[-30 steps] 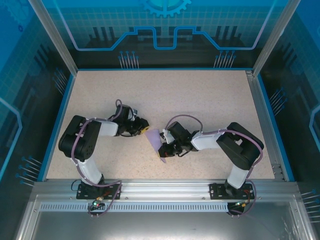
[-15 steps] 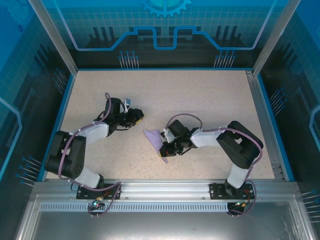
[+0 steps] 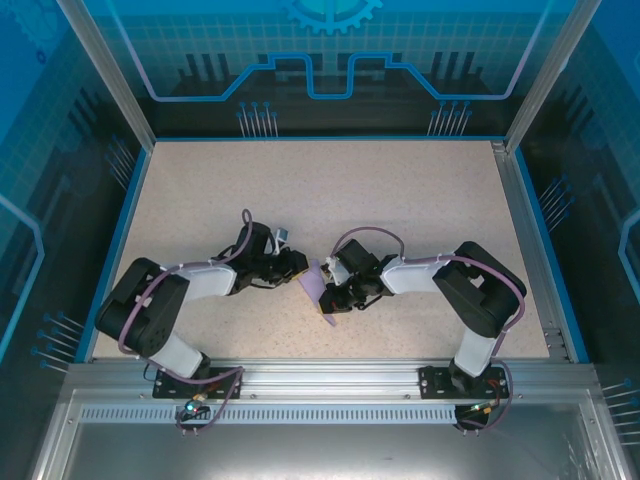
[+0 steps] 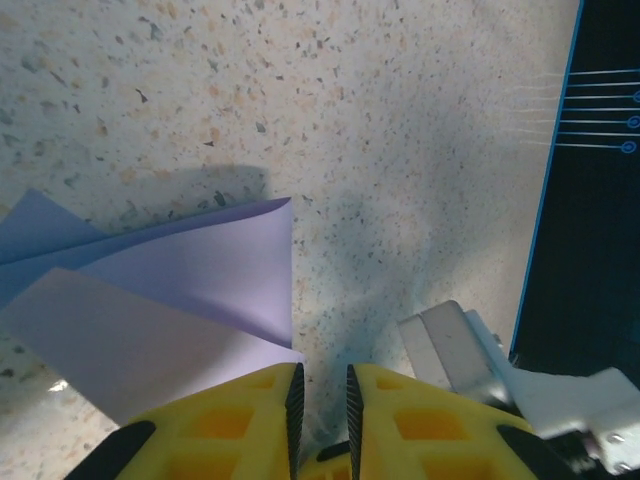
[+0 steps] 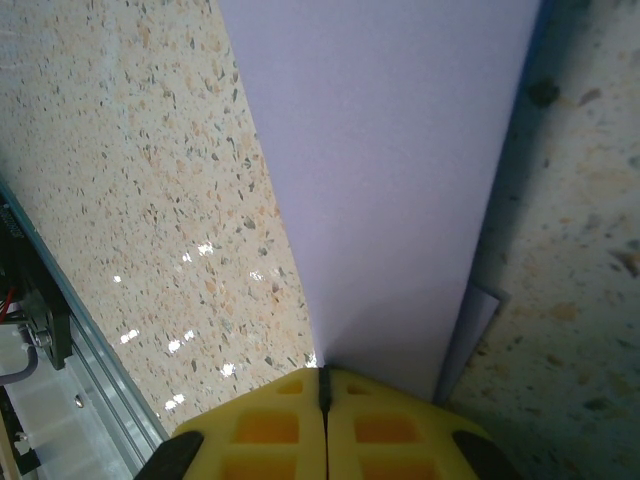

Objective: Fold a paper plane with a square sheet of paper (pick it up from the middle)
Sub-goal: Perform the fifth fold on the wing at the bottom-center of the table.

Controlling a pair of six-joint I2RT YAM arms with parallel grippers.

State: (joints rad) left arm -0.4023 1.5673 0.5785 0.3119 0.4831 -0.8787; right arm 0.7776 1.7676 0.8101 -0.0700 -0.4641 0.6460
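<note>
**A:** The left claw (image 3: 297, 266) has swung back in. Half a second ago it sat further left and farther off, well apart from the paper. Now it is just beside the sheet's left edge.

**B:** And the right claw (image 3: 331, 297)?

**A:** It hasn't shifted. It is clamped tight on the sheet of paper (image 3: 316, 281), and in its wrist view the lavender surface runs straight out of the closed seam between its fingers.

**B:** Where does the paper lie?

**A:** Mid-counter (image 3: 330, 190), a little toward the near side, between the two claws. It is already folded into overlapping layers, and one flap stands raised off the speckled surface. It isn't a dart yet.

**B:** Is the left claw holding anything?

**A:** I don't think so. Its fingers stand a narrow slit apart. A paper corner touches the front of one finger, but I see nothing inside the slit.

**B:** So what does its return mean?

**A:** My guess is that the right claw is pinning the sheet while the left comes for the free flap, to make the next fold. The paper is thin, so a nudge could crumple it instead.
</note>
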